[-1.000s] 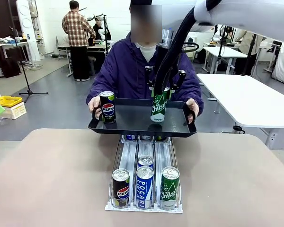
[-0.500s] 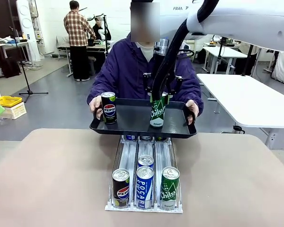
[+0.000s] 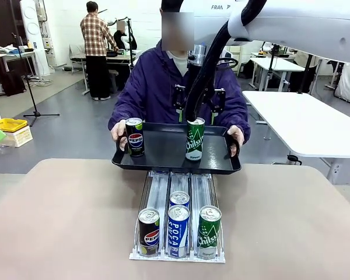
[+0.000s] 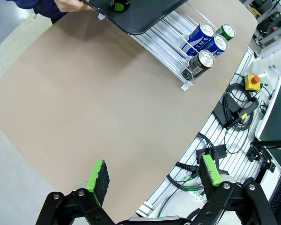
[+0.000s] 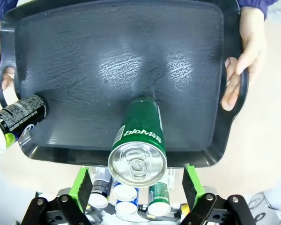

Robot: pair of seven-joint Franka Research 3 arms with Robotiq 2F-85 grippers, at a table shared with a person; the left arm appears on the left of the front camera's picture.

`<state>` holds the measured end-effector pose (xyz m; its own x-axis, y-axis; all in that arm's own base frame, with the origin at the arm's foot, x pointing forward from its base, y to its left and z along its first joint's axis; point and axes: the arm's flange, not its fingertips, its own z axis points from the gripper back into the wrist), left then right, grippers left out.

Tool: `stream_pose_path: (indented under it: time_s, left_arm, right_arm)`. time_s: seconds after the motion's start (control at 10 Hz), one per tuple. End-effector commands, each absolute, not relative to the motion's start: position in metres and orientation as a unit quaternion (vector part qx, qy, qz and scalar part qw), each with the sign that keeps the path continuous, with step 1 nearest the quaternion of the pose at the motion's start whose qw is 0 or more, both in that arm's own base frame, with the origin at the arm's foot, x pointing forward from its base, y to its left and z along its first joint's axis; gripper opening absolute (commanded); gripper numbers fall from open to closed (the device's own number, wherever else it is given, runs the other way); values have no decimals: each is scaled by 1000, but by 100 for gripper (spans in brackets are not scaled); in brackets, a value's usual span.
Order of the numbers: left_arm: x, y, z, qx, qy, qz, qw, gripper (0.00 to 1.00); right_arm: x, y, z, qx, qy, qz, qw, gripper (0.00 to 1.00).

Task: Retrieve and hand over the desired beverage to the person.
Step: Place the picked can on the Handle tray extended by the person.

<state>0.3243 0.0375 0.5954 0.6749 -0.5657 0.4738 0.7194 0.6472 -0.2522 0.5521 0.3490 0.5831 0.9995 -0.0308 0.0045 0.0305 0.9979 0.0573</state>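
Right end effector [image 5: 136, 185] open above green can [image 5: 138, 140], tray [image 5: 192, 56] hiding rack's far end, left end effector [image 4: 152, 176] open.

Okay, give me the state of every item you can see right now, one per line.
Right gripper: open, above the green can.
Left gripper: open, empty, over the table.
Green can: upright on the tray, released.
Pepsi can: upright on the tray.
Tray: held level by the person's hands.
Rack: four cans at its front.

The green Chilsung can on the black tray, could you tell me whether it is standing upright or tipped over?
Upright: the green Chilsung can stands on its base on the black plastic tray, lid facing up.
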Motion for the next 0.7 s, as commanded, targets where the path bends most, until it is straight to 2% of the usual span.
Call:
stream_pose_path:
  time_s: [0.0,0.3,0.6]
  left_arm:
    - [324,40,596,-218,-180,-367,886,100]
    - [324,40,596,-218,-180,-367,886,100]
    - [324,40,596,-218,-180,-367,886,100]
  right_arm:
    - [560,355,590,13,-2,-14,1000,100]
    - [545,351,605,26,-10,-13,1000,100]
    - [464,314,653,25,-37,-25,999,100]
